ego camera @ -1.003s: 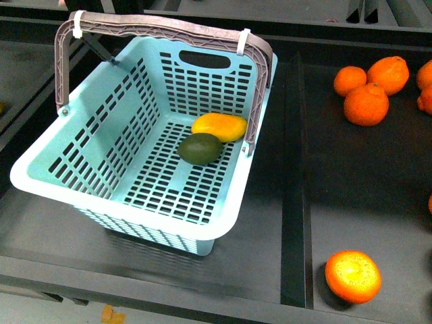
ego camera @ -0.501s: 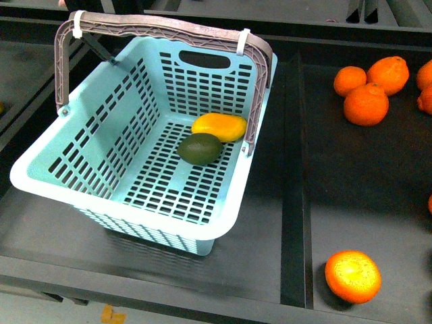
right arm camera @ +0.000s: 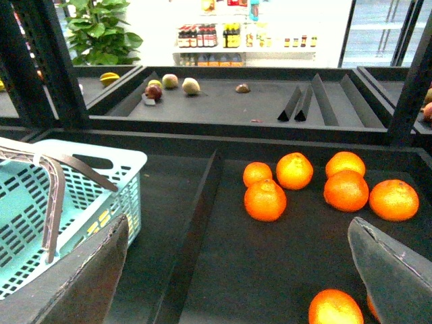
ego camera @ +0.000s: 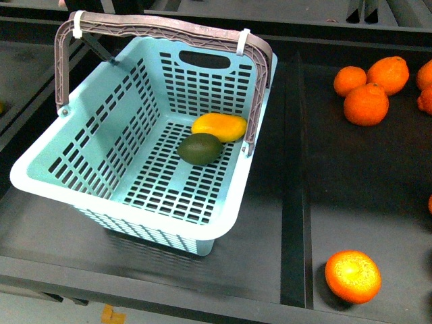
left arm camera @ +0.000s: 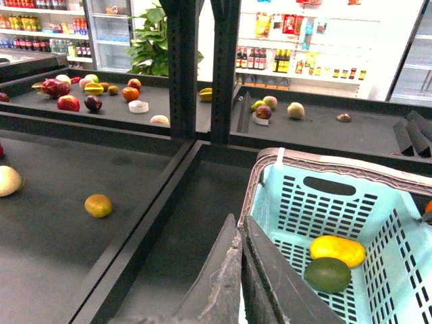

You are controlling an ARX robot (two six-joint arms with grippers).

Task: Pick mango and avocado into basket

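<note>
Light teal slotted plastic basket [ego camera: 101, 145], toward the dark desk's [ego camera: 270, 229] left edge. On its floor by the far wall: smooth yellow-orange oblong mango [ego camera: 219, 126] touching dark green egg-shaped avocado [ego camera: 200, 148]. Left tool [left arm camera: 241, 283]: clenched, empty, raised beside basket. Right tool [right arm camera: 236, 270]: released, empty, raised over loose round oranges [right arm camera: 264, 200].

A cluster of oranges [ego camera: 368, 86] sits at the far right of the dark tabletop [ego camera: 364, 182], with a lone orange [ego camera: 352, 275] well apart near the front edge. A raised black divider [ego camera: 293, 202] runs beside them.
</note>
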